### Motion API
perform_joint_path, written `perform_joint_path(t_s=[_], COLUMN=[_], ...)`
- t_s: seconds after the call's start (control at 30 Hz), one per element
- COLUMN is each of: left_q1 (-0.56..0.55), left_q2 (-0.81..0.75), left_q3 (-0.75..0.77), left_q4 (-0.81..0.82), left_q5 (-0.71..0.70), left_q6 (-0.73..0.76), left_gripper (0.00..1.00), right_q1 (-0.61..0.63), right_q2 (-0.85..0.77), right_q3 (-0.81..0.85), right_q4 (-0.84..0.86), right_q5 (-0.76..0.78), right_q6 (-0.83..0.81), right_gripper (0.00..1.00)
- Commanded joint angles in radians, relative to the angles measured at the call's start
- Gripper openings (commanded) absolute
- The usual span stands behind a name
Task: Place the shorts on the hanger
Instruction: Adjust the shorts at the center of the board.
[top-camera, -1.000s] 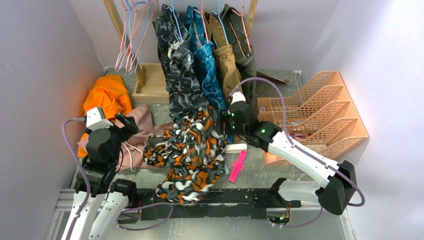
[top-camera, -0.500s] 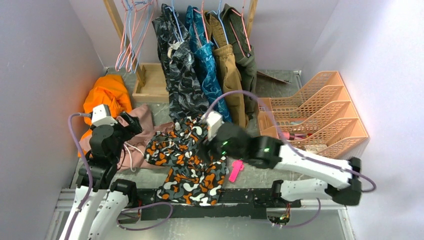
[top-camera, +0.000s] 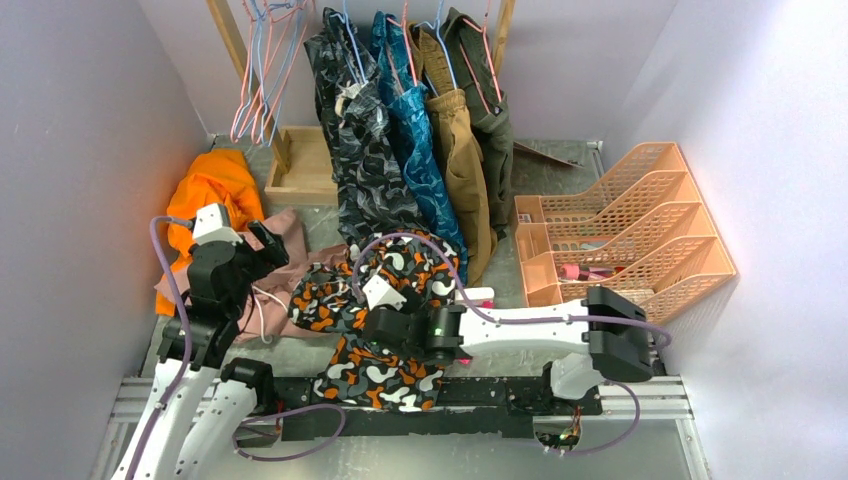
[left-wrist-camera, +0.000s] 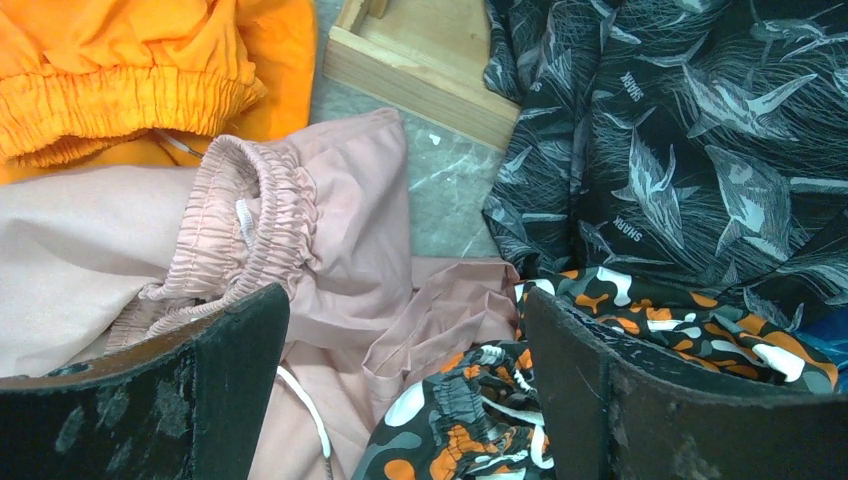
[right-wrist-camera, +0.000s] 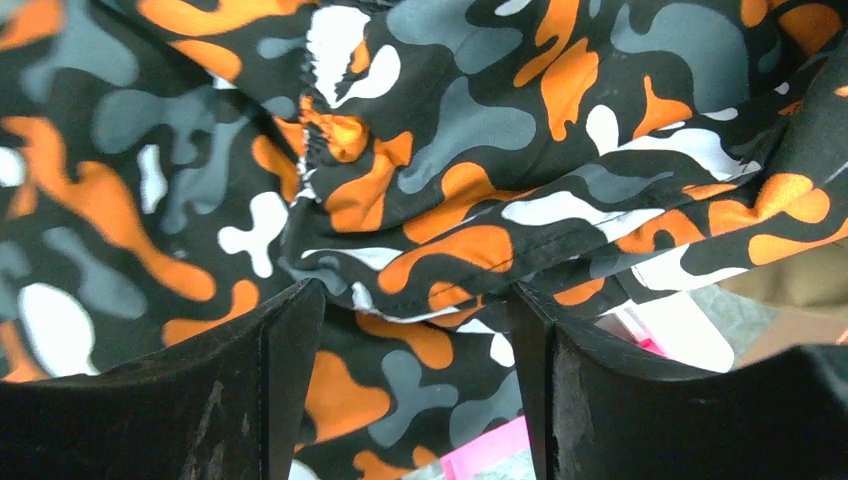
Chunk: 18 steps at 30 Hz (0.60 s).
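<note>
The shorts (top-camera: 385, 275), in an orange, black, white and grey blotch print, lie crumpled in a heap at the table's middle front. My right gripper (top-camera: 409, 324) reaches in from the right and hovers low over the heap. Its wrist view is filled with the shorts (right-wrist-camera: 450, 150), and that gripper (right-wrist-camera: 415, 300) is open, with a fold of fabric lying loose between its fingers. My left gripper (top-camera: 265, 245) is open over the pink shorts, left of the heap; the camo shorts (left-wrist-camera: 470, 430) show at the inner edge of the gripper (left-wrist-camera: 400, 310). Bare pink wire hangers (top-camera: 241, 110) hang at the back left.
Dusty-pink shorts (top-camera: 290, 235) (left-wrist-camera: 340, 230) and an orange garment (top-camera: 210, 190) lie at the left. A wooden box (top-camera: 300, 160) sits behind them. Shark-print and other garments (top-camera: 365, 150) hang at the back. Orange file racks (top-camera: 640, 230) stand at the right. A magenta strip (right-wrist-camera: 490, 450) lies under the shorts.
My right arm swung from the back down and to the left, ending low over the shorts on the table, and its jaws widened. My left gripper shifted slightly to the right.
</note>
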Motion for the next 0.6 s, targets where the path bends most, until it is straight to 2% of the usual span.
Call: perform_joint_path(t_s=[0.0, 0.03, 0.07, 0.23, 0.4, 0.57], left_q1=[-0.003, -0.004, -0.004, -0.004, -0.004, -0.005], left_q2=[0.006, 0.008, 0.009, 0.016, 0.026, 0.063], left_q3=[0.016, 0.017, 0.019, 0.015, -0.003, -0.006], left_q4=[0.017, 0.018, 0.018, 0.024, 0.075, 0.111], left_q5=[0.025, 0.027, 0.029, 0.054, 0.196, 0.357], left_q6=[0.012, 0.013, 0.013, 0.02, 0.054, 0.088], left_gripper=[0.91, 0.91, 0.91, 0.91, 0.9, 0.87], right_q1=[0.006, 0.005, 0.006, 0.001, -0.053, -0.221], right_q2=[0.09, 0.096, 0.095, 0.001, -0.174, -0.371], right_q3=[0.011, 0.011, 0.011, 0.039, 0.047, -0.063], right_q4=[-0.033, -0.03, -0.019, 0.033, 0.051, 0.085], right_q5=[0.124, 0.134, 0.135, 0.102, 0.098, 0.013], right_q6=[0.017, 0.02, 0.018, -0.013, -0.013, 0.025], right_gripper=[0.69, 0.65, 0.57, 0.0, 0.0, 0.0])
